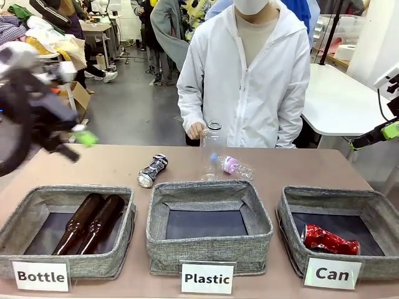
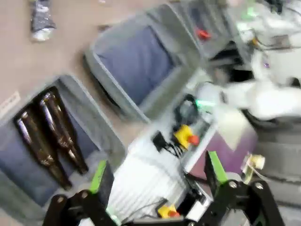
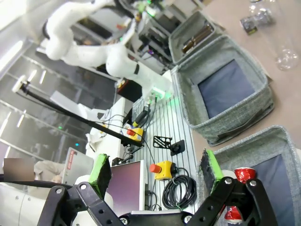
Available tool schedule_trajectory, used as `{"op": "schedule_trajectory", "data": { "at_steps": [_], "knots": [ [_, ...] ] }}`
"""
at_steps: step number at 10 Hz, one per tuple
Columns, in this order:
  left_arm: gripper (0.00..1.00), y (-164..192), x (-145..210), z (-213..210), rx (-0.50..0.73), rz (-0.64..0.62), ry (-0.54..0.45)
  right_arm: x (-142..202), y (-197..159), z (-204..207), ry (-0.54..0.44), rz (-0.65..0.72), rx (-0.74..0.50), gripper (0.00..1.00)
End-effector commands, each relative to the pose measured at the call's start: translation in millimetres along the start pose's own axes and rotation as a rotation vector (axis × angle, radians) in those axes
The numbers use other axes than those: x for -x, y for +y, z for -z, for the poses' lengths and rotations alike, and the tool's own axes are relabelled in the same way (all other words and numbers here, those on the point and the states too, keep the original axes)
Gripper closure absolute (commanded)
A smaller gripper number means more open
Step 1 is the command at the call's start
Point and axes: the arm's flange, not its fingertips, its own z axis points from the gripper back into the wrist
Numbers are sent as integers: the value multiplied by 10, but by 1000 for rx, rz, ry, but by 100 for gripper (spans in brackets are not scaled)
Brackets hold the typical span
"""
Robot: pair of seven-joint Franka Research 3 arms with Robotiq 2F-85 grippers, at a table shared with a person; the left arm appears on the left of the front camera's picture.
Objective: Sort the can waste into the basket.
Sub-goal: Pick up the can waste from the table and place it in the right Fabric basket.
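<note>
The grey fabric basket [image 1: 293, 215] labelled "Can" stands at the front right, with a crushed red can [image 1: 329, 240] inside it. A crushed silver-and-black can [image 1: 153, 170] lies on the table behind the baskets. My left gripper [image 1: 81, 137] hangs blurred above the table's left side, and its wrist view shows it open [image 2: 157, 174] with nothing between the fingers. At the far right, off the table's edge, my right gripper [image 1: 374, 134] is also open [image 3: 156, 172] and holds nothing. The red can [image 3: 240, 175] in the basket [image 3: 277, 136] appears beside its right finger.
A "Bottle" basket [image 1: 25, 208] holds two brown bottles [image 1: 90, 223], and the "Plastic" basket [image 1: 209, 193] stands in the middle. A clear upright bottle [image 1: 212, 149] and a crushed plastic bottle [image 1: 235, 167] sit near the person's hand [image 1: 196, 129] at the far edge.
</note>
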Motion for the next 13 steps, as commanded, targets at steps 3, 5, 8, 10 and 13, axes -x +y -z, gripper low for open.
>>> {"op": "schedule_trajectory", "data": {
  "at_steps": [3,5,8,10,13],
  "knots": [
    [0,-58,-523,626,-397,-154,-195,10,17,-27,10,-14,4,0],
    [0,-83,-462,496,-264,-106,-156,10,17,-27,10,-14,4,0],
    [0,486,632,-679,22,-168,-344,10,17,-27,10,-14,4,0],
    [0,975,1283,-985,85,-258,-445,10,17,-27,10,-14,4,0],
    [0,1397,1712,-1069,161,-355,-549,10,17,-27,10,-14,4,0]
  ]
}}
